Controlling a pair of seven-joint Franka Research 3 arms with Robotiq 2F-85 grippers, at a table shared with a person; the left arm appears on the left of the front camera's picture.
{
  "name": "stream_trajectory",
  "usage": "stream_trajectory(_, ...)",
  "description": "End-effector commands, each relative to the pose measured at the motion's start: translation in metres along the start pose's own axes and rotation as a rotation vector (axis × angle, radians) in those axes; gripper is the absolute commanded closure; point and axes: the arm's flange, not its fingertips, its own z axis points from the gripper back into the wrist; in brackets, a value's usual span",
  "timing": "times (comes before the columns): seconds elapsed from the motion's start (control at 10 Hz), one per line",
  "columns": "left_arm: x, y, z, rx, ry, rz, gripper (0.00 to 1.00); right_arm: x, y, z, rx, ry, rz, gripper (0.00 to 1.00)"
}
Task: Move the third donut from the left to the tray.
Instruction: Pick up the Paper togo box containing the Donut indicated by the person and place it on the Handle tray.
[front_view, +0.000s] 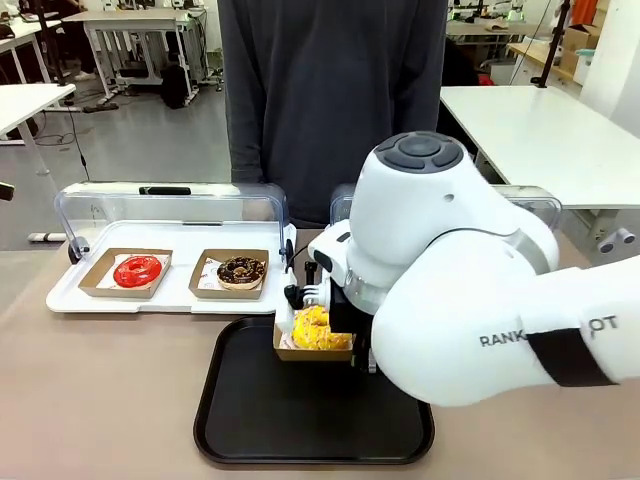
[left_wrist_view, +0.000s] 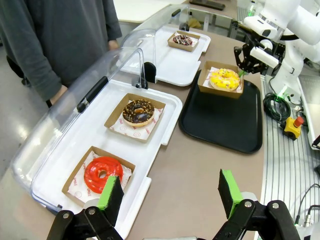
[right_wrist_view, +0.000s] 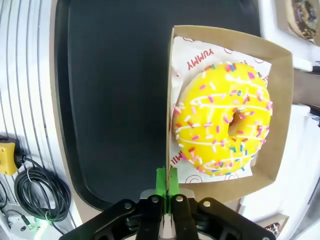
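The third donut (right_wrist_view: 225, 117), yellow-glazed with coloured flecks, lies in its brown cardboard holder (right_wrist_view: 282, 100) at the black tray's (front_view: 310, 420) far edge. My right gripper (right_wrist_view: 166, 182) is shut, its green pads pinching the holder's near wall. From the front the donut (front_view: 318, 328) shows just under the right gripper (front_view: 300, 296). The left wrist view shows the donut (left_wrist_view: 224, 78) over the tray's (left_wrist_view: 220, 120) far end with the right gripper (left_wrist_view: 245, 59) beside it. Whether the holder rests on the tray I cannot tell. My left gripper (left_wrist_view: 170, 195) is open with nothing between its fingers, above the table.
A white tray (front_view: 180, 295) with an open clear lid holds a red donut (front_view: 137, 270) and a dark sprinkled donut (front_view: 240, 271). A second white tray (left_wrist_view: 175, 65) holds another dark donut (left_wrist_view: 182, 40). A person (front_view: 330, 90) stands at the far side. Cables (right_wrist_view: 37, 192) lie beside the table.
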Motion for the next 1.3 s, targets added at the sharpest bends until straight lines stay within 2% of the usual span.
stream_trajectory(0.0,0.001,-0.001,0.001,-0.004,-0.008,-0.007,0.0,0.016,0.007,-0.008,0.021,-0.013,-0.027,0.98)
stream_trajectory(0.6,0.001,-0.001,0.001,-0.004,-0.008,-0.007,0.0,0.033,0.017,-0.037,0.055,-0.017,0.007,0.98)
stream_trajectory(1.2,0.001,-0.001,0.001,-0.004,-0.008,-0.007,0.0,0.032,0.014,-0.052,0.101,-0.013,0.016,0.98)
